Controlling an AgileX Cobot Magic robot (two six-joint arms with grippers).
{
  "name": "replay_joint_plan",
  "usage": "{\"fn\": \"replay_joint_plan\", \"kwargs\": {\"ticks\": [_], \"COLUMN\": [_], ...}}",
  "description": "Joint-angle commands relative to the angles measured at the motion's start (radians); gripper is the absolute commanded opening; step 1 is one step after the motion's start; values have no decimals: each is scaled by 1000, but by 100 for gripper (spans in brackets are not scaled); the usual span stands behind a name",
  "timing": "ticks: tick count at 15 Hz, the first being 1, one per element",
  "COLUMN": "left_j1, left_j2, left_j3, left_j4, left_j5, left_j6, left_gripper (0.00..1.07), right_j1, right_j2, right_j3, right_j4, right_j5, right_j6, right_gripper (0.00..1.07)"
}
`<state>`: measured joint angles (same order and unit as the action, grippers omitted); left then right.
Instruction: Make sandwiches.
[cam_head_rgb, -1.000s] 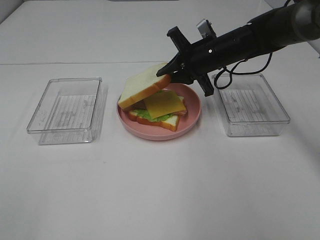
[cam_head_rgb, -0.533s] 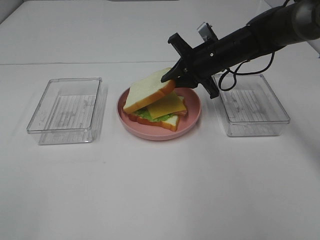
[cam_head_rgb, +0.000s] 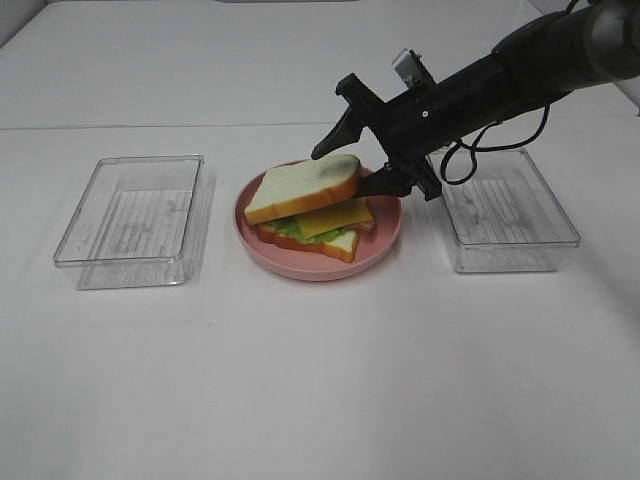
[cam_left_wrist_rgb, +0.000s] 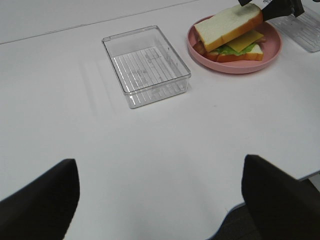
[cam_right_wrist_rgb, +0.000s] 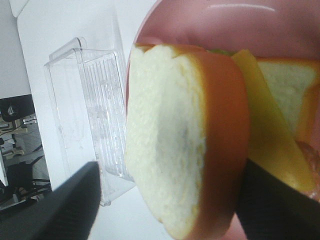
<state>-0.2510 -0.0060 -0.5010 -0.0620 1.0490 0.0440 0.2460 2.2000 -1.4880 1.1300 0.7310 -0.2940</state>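
Note:
On the round pink plate (cam_head_rgb: 386, 236) stands the sandwich (cam_head_rgb: 312, 222): a bottom bread slice, green lettuce (cam_head_rgb: 289, 229), yellow cheese (cam_head_rgb: 336, 214) and a top bread slice (cam_head_rgb: 300, 186) lying tilted on the stack. My right gripper (cam_head_rgb: 347, 169) is open, one jaw above and one below that slice's right end. The right wrist view shows the slice (cam_right_wrist_rgb: 170, 135) between the spread fingers (cam_right_wrist_rgb: 65, 205), with the cheese (cam_right_wrist_rgb: 265, 130) under it. My left gripper (cam_left_wrist_rgb: 160, 200) hangs open and empty over bare table, far from the sandwich (cam_left_wrist_rgb: 230, 35).
An empty clear tray (cam_head_rgb: 135, 220) stands left of the plate, and another clear tray (cam_head_rgb: 505, 210) right of it, under the right arm. The left tray (cam_left_wrist_rgb: 145, 65) also shows in the left wrist view. The table is white.
The right gripper lowered the top bread slice onto the cheese and its jaws spread apart, letting go of it. The left gripper stayed still.

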Motion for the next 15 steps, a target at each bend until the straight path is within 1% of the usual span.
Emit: {"fn": "replay_joint_plan", "kwargs": {"ticks": [1, 2, 4, 5, 6, 8, 13, 14, 15], "left_j1": [-1, -1, -1, -1, -1, -1, -1, -1, -1], "left_j2": [-21, -21, -21, -21, -21, -21, -21, -21, -21], "left_j3": [1, 1, 1, 1, 1, 1, 1, 1, 1], "left_j4": [-3, -3, -3, -3, -3, -3, -3, -3, -3], "left_j5": [-10, -10, -10, -10, -10, -10, -10, -10, -10], "left_j6": [0, 0, 0, 0, 0, 0, 0, 0, 0], "left_gripper": [84, 84, 84, 84, 84, 84, 84, 84, 84], "right_j1": [-1, -1, -1, -1, -1, -1, -1, -1, -1], "right_j2": [-26, -42, -67, -67, -120, -166, -364, -418, -460], "right_j3": [5, 5, 4, 4, 4, 4, 4, 4, 7], "right_j4": [-79, -157, -275, -275, -436, -523, -831, -913, -952], "right_j5": [27, 43, 73, 73, 115, 145, 302, 334, 362], "right_j6": [5, 43, 103, 103, 153, 153, 175, 202, 219], "right_gripper": [80, 80, 80, 80, 80, 80, 80, 80, 80]}}
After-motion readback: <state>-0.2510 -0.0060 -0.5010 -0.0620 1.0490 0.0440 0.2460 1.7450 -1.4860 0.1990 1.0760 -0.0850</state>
